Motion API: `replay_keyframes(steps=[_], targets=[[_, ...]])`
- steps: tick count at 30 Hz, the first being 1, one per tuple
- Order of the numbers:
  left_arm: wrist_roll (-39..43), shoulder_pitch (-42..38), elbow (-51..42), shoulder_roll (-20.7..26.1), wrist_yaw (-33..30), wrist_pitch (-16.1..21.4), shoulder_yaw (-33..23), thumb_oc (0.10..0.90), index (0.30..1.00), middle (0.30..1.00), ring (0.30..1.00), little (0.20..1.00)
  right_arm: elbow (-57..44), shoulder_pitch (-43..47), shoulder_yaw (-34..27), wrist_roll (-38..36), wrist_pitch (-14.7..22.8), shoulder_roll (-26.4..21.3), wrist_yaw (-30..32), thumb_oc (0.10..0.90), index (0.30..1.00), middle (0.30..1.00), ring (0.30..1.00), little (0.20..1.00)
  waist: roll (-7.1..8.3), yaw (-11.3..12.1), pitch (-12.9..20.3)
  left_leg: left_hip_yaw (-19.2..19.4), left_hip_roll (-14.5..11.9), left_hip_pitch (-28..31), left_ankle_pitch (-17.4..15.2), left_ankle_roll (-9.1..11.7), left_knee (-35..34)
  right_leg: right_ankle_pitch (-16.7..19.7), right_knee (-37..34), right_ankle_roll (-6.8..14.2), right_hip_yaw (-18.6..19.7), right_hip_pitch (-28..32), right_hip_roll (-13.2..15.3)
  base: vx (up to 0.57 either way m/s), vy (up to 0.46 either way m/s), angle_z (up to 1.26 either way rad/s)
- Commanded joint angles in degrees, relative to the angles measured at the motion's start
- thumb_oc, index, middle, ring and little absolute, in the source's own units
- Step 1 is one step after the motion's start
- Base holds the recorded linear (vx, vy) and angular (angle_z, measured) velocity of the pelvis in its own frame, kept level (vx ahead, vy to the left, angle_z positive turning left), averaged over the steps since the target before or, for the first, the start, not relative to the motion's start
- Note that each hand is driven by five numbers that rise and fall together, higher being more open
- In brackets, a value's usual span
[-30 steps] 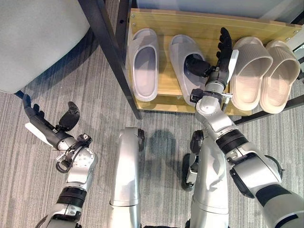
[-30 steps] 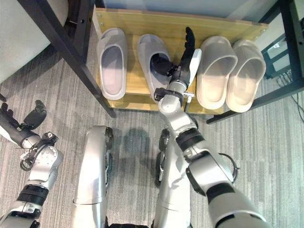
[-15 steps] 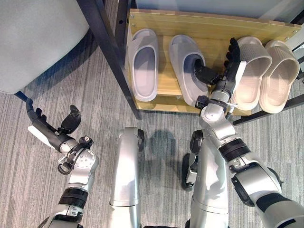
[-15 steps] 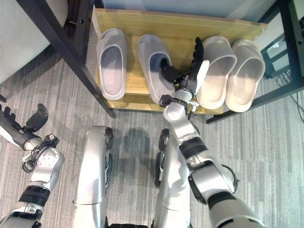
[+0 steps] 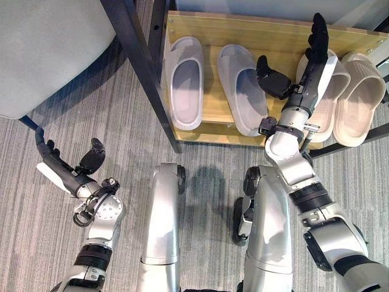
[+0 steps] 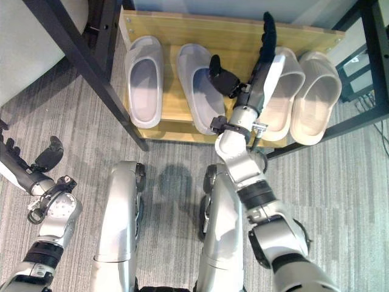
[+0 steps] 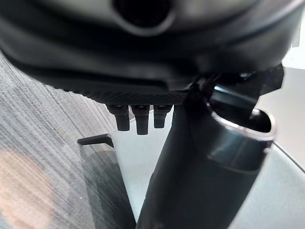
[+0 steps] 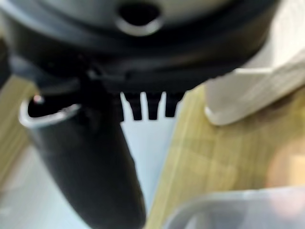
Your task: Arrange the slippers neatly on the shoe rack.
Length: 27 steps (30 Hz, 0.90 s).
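Two grey slippers (image 5: 185, 82) (image 5: 242, 91) lie side by side on the left half of the wooden shelf (image 5: 243, 30) of the shoe rack. Two beige slippers (image 5: 335, 97) (image 5: 360, 97) lie on its right half. My right hand (image 5: 302, 91) is open, its straight fingers (image 6: 266, 36) held above the left edge of the nearer beige slipper (image 8: 248, 81). Its thumb (image 5: 272, 82) hangs over the gap between the grey and beige pairs. My left hand (image 5: 61, 170) is open above the carpet at the lower left, holding nothing.
A black frame post (image 5: 143, 73) slants down past the shelf's left end. A large pale grey cushion-like shape (image 5: 48, 48) fills the upper left. Another black bar (image 5: 352, 141) runs under the shelf's right front. Grey carpet (image 5: 200, 176) lies in front.
My right hand has moved right and farther in, its thumb leaving the right grey slipper's opening, and now hovers above the beige slipper. The left hand has hardly moved.
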<state>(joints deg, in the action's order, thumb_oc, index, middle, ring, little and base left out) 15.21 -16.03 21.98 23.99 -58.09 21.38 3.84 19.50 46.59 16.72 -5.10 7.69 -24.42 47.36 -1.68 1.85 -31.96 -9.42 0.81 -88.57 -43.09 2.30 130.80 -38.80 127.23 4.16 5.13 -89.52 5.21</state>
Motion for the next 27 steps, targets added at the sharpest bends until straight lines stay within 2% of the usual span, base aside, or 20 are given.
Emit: replay_keyframes(steps=[1, 4, 6, 14, 17, 18, 26, 27], targets=[[-5.39, 0.2, -4.13, 2.3, -0.8, 2.54, -0.95, 0.8, 0.9, 0.9, 0.9, 0.9, -10.6, 1.49, -3.11, 4.43, 4.85, -2.69, -0.23, 0.8, 0.9, 0.9, 0.9, 0.9, 1.4, 1.97, 2.17, -0.21, 0.46, -1.38, -0.48, -3.63, 1.88, -0.12, 0.97, -6.14, -2.06, -0.43, 0.08, 0.0, 0.0, 0.0], [-6.67, 0.94, -4.62, 2.3, -0.53, 1.7, -0.59, 0.8, 0.9, 0.9, 0.9, 0.9, -16.78, -1.73, -4.18, 8.75, 3.77, -3.05, -1.29, 0.8, 0.9, 0.9, 0.9, 0.9, 1.7, 1.76, 2.17, -0.19, 0.42, -1.38, -0.52, -3.65, 1.93, 0.1, 0.78, -6.16, -2.07, -0.43, 0.18, 0.0, 0.0, 0.0], [-6.98, 0.99, -4.75, 2.38, -0.6, 1.37, -0.44, 0.8, 0.9, 0.9, 0.9, 0.9, -17.87, -2.6, -4.32, 9.16, 3.59, -2.65, -1.29, 0.8, 0.9, 0.9, 0.9, 0.9, 1.75, 1.69, 2.17, -0.22, 0.42, -1.38, -0.52, -3.69, 1.97, 0.15, 0.75, -6.19, -2.06, -0.43, 0.18, 0.0, 0.0, 0.0], [-9.48, 3.55, -6.48, 1.7, -1.96, -0.7, 0.31, 0.8, 0.9, 0.9, 0.9, 0.9, -30.6, -13.33, -5.22, 14.54, 2.59, 1.2, -2.01, 0.8, 0.9, 0.9, 0.9, 0.9, 2.12, 0.69, 2.17, -0.12, 0.47, -1.38, -0.42, -3.84, 1.9, 0.17, 0.48, -6.27, -2.34, -0.43, -0.03, 0.0, 0.0, 0.0], [-9.88, 4.14, -6.8, 1.59, -2.4, -1.22, 0.33, 0.8, 0.9, 0.9, 0.9, 0.9, -32.89, -15.96, -5.31, 13.91, 3.07, 2.03, -2.04, 0.8, 0.9, 0.9, 0.9, 0.9, 2.25, 0.56, 2.17, -0.15, 0.52, -1.38, -0.38, -3.89, 1.89, 0.28, 0.5, -6.25, -2.29, -0.43, -0.15, 0.0, 0.001, -0.01], [-10.18, 4.78, -7.15, 1.41, -2.74, -1.47, 0.61, 0.8, 0.9, 0.9, 0.9, 0.9, -34.83, -19.14, -5.0, 12.59, 4.23, 2.51, -2.54, 0.8, 0.9, 0.9, 0.9, 0.9, 2.39, 0.28, 2.17, -0.15, 0.51, -1.38, -0.34, -3.92, 1.89, 0.48, 0.33, -6.33, -2.21, -0.43, -0.28, 0.0, 0.0, 0.0], [-10.53, 5.76, -7.86, 1.48, -3.29, -1.94, 0.33, 0.8, 0.9, 0.9, 0.9, 0.9, -35.22, -23.68, -3.82, 7.78, 5.67, 1.45, -4.49, 0.8, 0.9, 0.9, 0.9, 0.9, 2.49, 0.02, 2.17, -0.19, 0.54, -1.38, -0.18, -3.9, 1.72, 0.72, 0.03, -6.2, -1.93, -0.43, -0.36, 0.0, 0.002, 0.0], [-10.4, 5.76, -7.99, 1.39, -3.21, -1.84, 0.23, 0.8, 0.9, 0.9, 0.9, 0.9, -34.95, -24.4, -3.1, 5.5, 6.15, 1.28, -5.54, 0.8, 0.9, 0.9, 0.9, 0.9, 2.46, 0.04, 2.17, -0.29, 0.58, -1.38, -0.08, -3.8, 1.67, 0.62, 0.09, -6.19, -1.87, -0.43, -0.47, 0.0, 0.0, 0.0]])
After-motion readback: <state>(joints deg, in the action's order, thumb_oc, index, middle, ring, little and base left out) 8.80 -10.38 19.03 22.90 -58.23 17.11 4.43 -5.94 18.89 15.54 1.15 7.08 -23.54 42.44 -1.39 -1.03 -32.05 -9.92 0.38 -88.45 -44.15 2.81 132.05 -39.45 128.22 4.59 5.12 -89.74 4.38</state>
